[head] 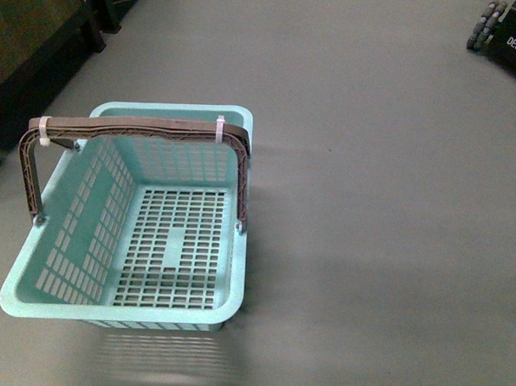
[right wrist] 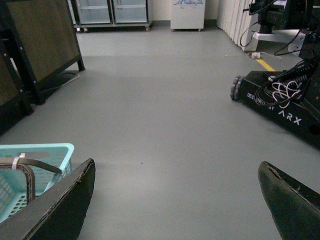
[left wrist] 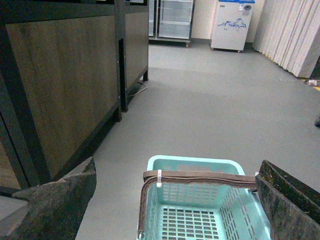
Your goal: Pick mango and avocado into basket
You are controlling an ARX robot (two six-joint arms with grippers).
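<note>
Basket (head: 118,314) stands upright on grey floor (head: 368,205), my 11 o'clock. My left gripper (left wrist: 177,170) and right gripper (right wrist: 177,167) both spread wide.

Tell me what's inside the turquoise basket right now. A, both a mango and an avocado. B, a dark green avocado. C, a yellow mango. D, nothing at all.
D: in the front view the basket shows its whole slotted bottom bare, with no fruit in it.
</note>
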